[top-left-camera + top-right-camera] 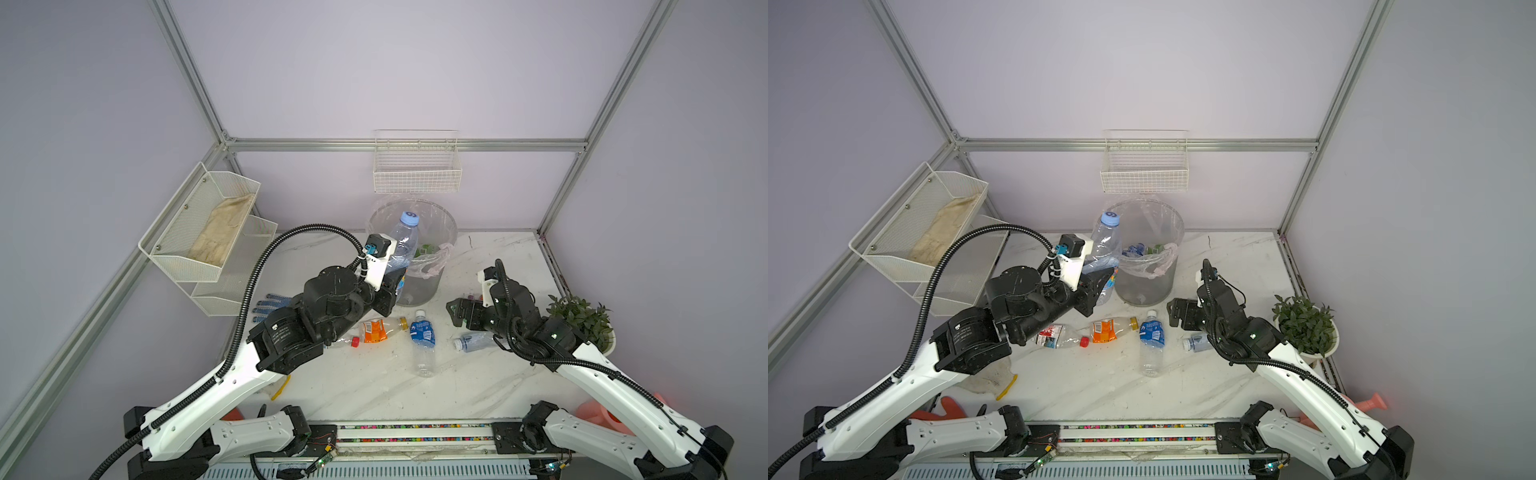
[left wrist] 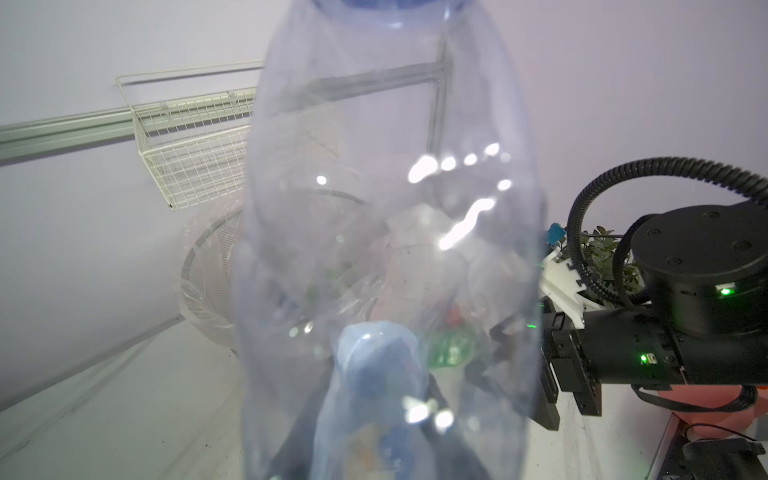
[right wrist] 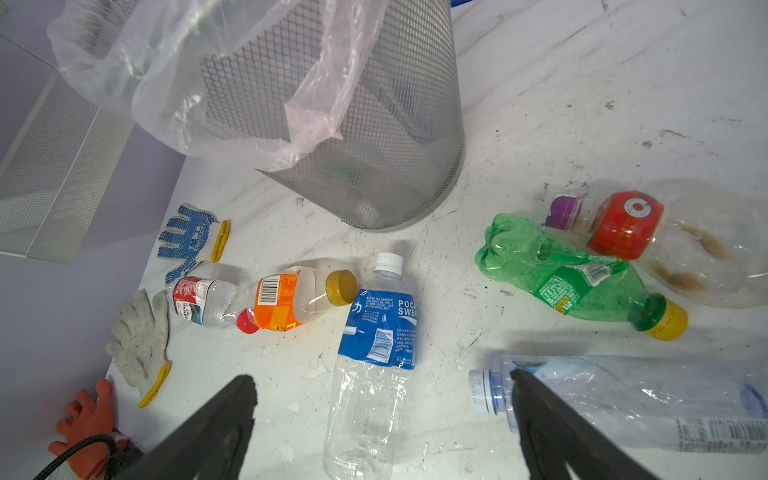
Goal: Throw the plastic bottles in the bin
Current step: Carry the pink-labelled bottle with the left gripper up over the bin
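1. The large clear bottle (image 1: 405,245) hangs nearly upright in the air with its pale blue cap uppermost, just beside the bin (image 1: 428,286) at rim height. The left tool (image 1: 392,286) is clenched on its lower body. The cap carries a white mark too small to read surely.
2. In the left wrist view this bottle (image 2: 390,208) fills the middle, blurred and glinting. The bin's mesh and its clear liner (image 2: 195,291) show past and through it.
3. The right wrist view gives the writing. A blue-label bottle (image 3: 376,332) reads "POCA… SWEA…" and lies on the table (image 3: 540,104) before the bin's foot, white cap toward the bin.
4. Next to it, also before the bin, lies an orange-label bottle (image 3: 286,299) with a barcode and a mustard cap. It touches a crushed red-label bottle (image 3: 199,301) with a red cap.
5. Only the right wrist view clearly shows the green bottle (image 3: 569,278), which has a yellow cap and a green label. It lies off the bin's foot on the right arm's side, and in both top views that arm covers it.
6. A top view looks into the bin — blue and green bottle pieces (image 1: 1142,249) lie inside the liner.
7. The right tool (image 3: 381,378) is released and grasping nothing, jaws spread wide, low before the bin. One finger overlaps the neck of a pale-capped bottle (image 3: 623,399).
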Controlling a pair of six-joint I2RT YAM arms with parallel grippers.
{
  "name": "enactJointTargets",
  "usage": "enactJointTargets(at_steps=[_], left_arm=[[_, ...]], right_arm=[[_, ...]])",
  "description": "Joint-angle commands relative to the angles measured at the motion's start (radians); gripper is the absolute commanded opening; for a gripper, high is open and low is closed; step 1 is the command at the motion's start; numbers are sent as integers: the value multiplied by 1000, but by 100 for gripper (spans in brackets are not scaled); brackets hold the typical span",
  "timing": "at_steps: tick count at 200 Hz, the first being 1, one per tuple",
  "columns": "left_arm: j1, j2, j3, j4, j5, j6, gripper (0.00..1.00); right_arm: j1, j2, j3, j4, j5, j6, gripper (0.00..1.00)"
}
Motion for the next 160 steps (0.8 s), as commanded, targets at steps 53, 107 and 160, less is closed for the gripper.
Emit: enactJointTargets(at_steps=[53,107,160], left_arm=[[-1,84,210,132,-21,140,26],[14,140,294,149,-27,178,29],[34,174,354,152,-11,190,29]], right_arm=[[1,-32,-33,23,-12,15,97],[1,-34,-33,11,-6,15,97],[2,-55,-40,0,-8,19,97]])
